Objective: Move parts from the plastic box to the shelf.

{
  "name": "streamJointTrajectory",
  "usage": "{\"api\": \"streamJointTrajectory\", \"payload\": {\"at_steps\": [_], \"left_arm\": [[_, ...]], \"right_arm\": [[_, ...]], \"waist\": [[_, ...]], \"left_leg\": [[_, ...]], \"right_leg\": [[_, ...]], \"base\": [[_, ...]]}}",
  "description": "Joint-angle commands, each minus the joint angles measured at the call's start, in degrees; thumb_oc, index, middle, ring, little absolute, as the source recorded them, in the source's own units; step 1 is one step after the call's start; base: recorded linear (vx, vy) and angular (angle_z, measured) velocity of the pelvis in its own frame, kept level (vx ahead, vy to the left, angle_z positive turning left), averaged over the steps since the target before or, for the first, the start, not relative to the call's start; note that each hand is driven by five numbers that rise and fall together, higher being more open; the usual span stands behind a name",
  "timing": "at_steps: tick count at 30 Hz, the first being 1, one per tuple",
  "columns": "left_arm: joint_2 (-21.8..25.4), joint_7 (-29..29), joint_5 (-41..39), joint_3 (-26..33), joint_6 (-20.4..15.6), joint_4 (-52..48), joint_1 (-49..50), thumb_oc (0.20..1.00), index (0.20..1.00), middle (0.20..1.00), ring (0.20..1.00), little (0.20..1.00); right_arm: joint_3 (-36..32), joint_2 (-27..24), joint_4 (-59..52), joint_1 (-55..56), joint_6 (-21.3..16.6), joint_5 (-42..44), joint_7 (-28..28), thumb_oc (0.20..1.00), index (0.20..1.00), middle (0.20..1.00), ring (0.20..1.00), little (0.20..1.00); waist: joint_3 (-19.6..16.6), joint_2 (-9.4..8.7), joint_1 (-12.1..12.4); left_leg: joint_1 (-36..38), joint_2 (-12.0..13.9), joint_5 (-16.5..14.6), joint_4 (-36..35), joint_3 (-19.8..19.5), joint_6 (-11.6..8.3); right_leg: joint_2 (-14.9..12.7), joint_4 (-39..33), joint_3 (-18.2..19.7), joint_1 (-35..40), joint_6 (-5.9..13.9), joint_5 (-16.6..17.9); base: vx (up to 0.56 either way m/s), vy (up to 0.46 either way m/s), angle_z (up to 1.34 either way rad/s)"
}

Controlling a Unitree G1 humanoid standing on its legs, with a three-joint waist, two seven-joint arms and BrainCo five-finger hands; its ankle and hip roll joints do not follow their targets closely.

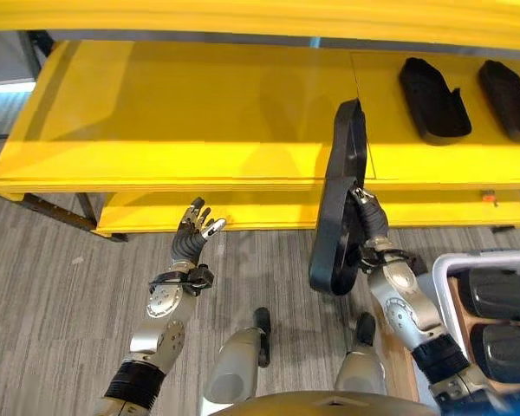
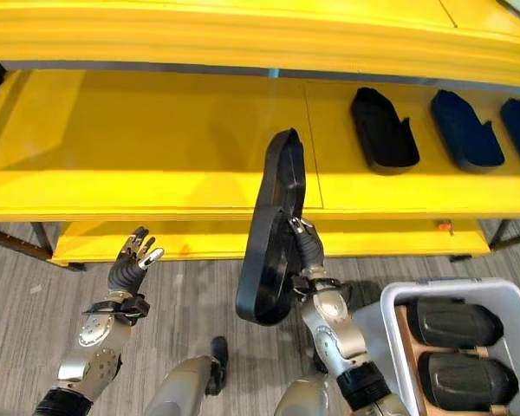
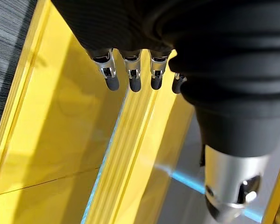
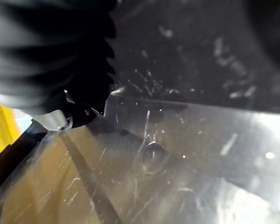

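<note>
Yellow shelf (image 1: 199, 113) ahead; right hand (image 2: 305, 247) apparently gripping black part (image 2: 273, 230) upright; left hand (image 1: 193, 232) open

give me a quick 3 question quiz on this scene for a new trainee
1. True or false: the right hand holds a black part upright in front of the yellow shelf.
2. Where do the spare parts still waiting lie? A) on the floor B) in the plastic box C) in the left hand
3. Fill in: the left hand's fingers are ____ and hold nothing.

Key: 1 true; 2 B; 3 open. Other black parts already lie on the shelf.
</note>
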Motion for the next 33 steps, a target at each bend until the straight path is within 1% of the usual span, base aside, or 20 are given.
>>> {"api": "streamJointTrajectory", "payload": {"at_steps": [1, 2, 3, 7, 11, 14, 19, 20, 21, 25, 26, 28, 29, 33], "left_arm": [[0.1, -1.8, -0.5, 0.3, -2.4, -4.7, -0.5, 1.0, 1.0, 1.0, 1.0, 1.0], [0.2, -2.1, -0.7, 0.1, -2.4, -4.8, -0.3, 1.0, 1.0, 1.0, 1.0, 1.0], [0.2, -1.9, -1.1, 0.0, -2.5, -5.3, -0.2, 1.0, 1.0, 1.0, 1.0, 1.0], [0.1, -1.9, -1.3, -0.4, -2.5, -5.7, -0.2, 1.0, 1.0, 1.0, 1.0, 1.0], [0.1, -1.2, -1.1, -0.7, -2.8, -6.7, -0.6, 1.0, 1.0, 1.0, 1.0, 1.0], [-0.1, -0.9, -0.8, -0.6, -2.9, -6.6, -0.7, 1.0, 1.0, 1.0, 1.0, 1.0], [-0.2, -0.9, -0.8, -0.3, -2.9, -6.4, -0.7, 1.0, 1.0, 1.0, 1.0, 1.0], [-0.2, -0.9, -1.1, -0.4, -2.9, -6.6, -0.4, 1.0, 1.0, 1.0, 1.0, 1.0], [-0.2, -0.9, -1.1, -0.4, -2.9, -6.6, -0.5, 1.0, 1.0, 1.0, 1.0, 1.0], [0.1, -0.9, -1.6, -0.4, -3.3, -6.9, -0.4, 1.0, 1.0, 1.0, 1.0, 1.0], [0.4, -0.8, -1.9, -0.3, -3.5, -7.2, -0.3, 1.0, 1.0, 1.0, 1.0, 1.0], [0.7, -0.8, -2.3, 0.1, -3.6, -7.4, 0.0, 1.0, 1.0, 1.0, 1.0, 1.0], [1.3, -0.9, -2.3, 0.3, -3.5, -7.4, 0.5, 1.0, 1.0, 1.0, 1.0, 1.0], [2.4, -1.5, -2.6, 0.4, -3.4, -7.9, 0.9, 1.0, 1.0, 1.0, 1.0, 1.0]], "right_arm": [[-3.4, -2.6, -4.2, -3.0, -3.5, -0.2, 1.1, 0.2, 0.2, 0.2, 0.2, 0.2], [-3.6, -2.8, -4.0, -3.0, -3.6, -0.2, 1.1, 0.2, 0.2, 0.2, 0.2, 0.2], [-3.5, -2.9, -3.7, -3.4, -3.8, -0.3, 0.7, 0.2, 0.2, 0.2, 0.2, 0.2], [-3.0, -3.0, -2.8, -4.1, -4.0, -0.4, 0.4, 0.2, 0.2, 0.2, 0.2, 0.2], [-2.8, -3.4, -2.2, -4.6, -4.0, -0.7, 0.1, 0.2, 0.2, 0.2, 0.2, 0.2], [-2.8, -3.4, -1.8, -4.9, -4.0, -1.1, 0.0, 0.2, 0.2, 0.2, 0.2, 0.2], [-2.7, -3.4, -1.5, -5.2, -3.9, -1.6, -0.1, 0.2, 0.2, 0.2, 0.2, 0.2], [-1.8, -3.2, 0.2, -7.0, -3.5, -3.7, -0.6, 0.2, 0.2, 0.2, 0.2, 0.2], [-1.8, -3.2, 0.3, -7.1, -3.6, -3.7, -0.7, 0.2, 0.2, 0.2, 0.2, 0.2], [0.8, -3.1, 4.6, -12.8, -2.8, -6.6, -1.8, 0.2, 0.2, 0.2, 0.2, 0.2], [1.6, -3.2, 6.4, -16.0, -2.4, -7.8, -2.5, 0.2, 0.2, 0.2, 0.2, 0.2], [1.9, -3.6, 6.8, -18.9, -2.2, -8.7, -3.0, 0.2, 0.2, 0.2, 0.2, 0.2], [2.2, -4.5, 7.4, -22.1, -1.7, -10.2, -3.3, 0.2, 0.2, 0.2, 0.2, 0.2], [2.3, -6.5, 9.0, -27.9, -1.3, -11.7, -4.4, 0.2, 0.2, 0.2, 0.2, 0.2]], "waist": [[-1.7, 1.67, -0.5], [-1.6, 1.93, -0.6], [-1.1, 2.34, -0.5], [-0.1, 3.0, -0.4], [1.7, 3.74, -0.9], [2.3, 3.84, -0.8], [2.5, 3.92, -0.9], [2.6, 4.04, -0.4], [2.7, 4.04, -0.4], [3.0, 4.45, 0.5], [3.2, 4.69, 1.1], [3.4, 4.84, 1.7], [3.3, 4.93, 2.2], [3.2, 5.05, 3.1]], "left_leg": [[1.5, 12.0, 2.0, 0.3, -4.7, -7.72], [1.4, 12.6, 2.6, 0.0, -5.2, -8.13], [1.4, 13.8, 3.4, -0.7, -5.5, -8.66], [1.9, 15.5, 4.3, -1.7, -5.7, -9.19], [0.3, 16.4, 4.0, 0.4, -6.5, -9.68], [-0.6, 16.4, 3.6, 1.9, -7.0, -9.91], [-1.0, 16.4, 3.3, 2.6, -7.4, -10.05], [-1.4, 16.7, 3.7, 2.3, -8.0, -10.2], [-1.4, 16.7, 3.7, 2.3, -8.0, -10.21], [-1.7, 16.5, 4.1, 2.1, -8.5, -10.3], [-1.8, 16.4, 4.2, 2.1, -8.7, -10.27], [-1.8, 16.2, 4.2, 2.0, -8.8, -10.25], [-1.8, 16.0, 4.3, 1.8, -9.0, -10.19], [-1.6, 15.7, 4.6, 1.2, -9.4, -10.1]], "right_leg": [[-1.0, 4.5, -0.8, 1.2, 2.46, 1.3], [-0.5, 5.3, -1.1, 1.0, 2.18, 0.3], [0.3, 6.7, -1.5, 0.4, 1.76, -1.5], [1.9, 9.4, -1.1, -1.0, 1.03, -3.9], [2.8, 15.7, 0.0, -4.1, 0.45, -6.9], [2.8, 17.8, 0.5, -5.0, 0.25, -8.0], [2.9, 18.9, 0.6, -5.3, 0.06, -8.5], [3.1, 19.3, 0.5, -5.4, -0.18, -9.0], [3.1, 19.3, 0.4, -5.4, -0.19, -9.0], [3.2, 19.5, 0.3, -5.8, -0.29, -8.8], [3.1, 19.6, 0.3, -5.8, -0.35, -8.8], [3.2, 19.4, 0.3, -5.7, -0.43, -8.8], [3.1, 19.1, 0.1, -5.4, -0.44, -8.8], [3.0, 18.7, -0.2, -4.7, -0.44, -8.6]], "base": [[0.03, -0.187, -0.03], [-0.02, -0.195, -0.04], [-0.04, -0.16, 0.05], [-0.03, -0.088, -0.04], [-0.08, -0.056, -0.01], [-0.04, -0.014, 0.07], [-0.02, -0.016, 0.08], [-0.04, -0.04, 0.01], [-0.06, -0.049, 0.0], [-0.04, -0.009, 0.0], [-0.04, 0.005, 0.0], [-0.02, 0.002, 0.0], [0.0, 0.0, 0.0], [0.0, 0.0, 0.02]]}}
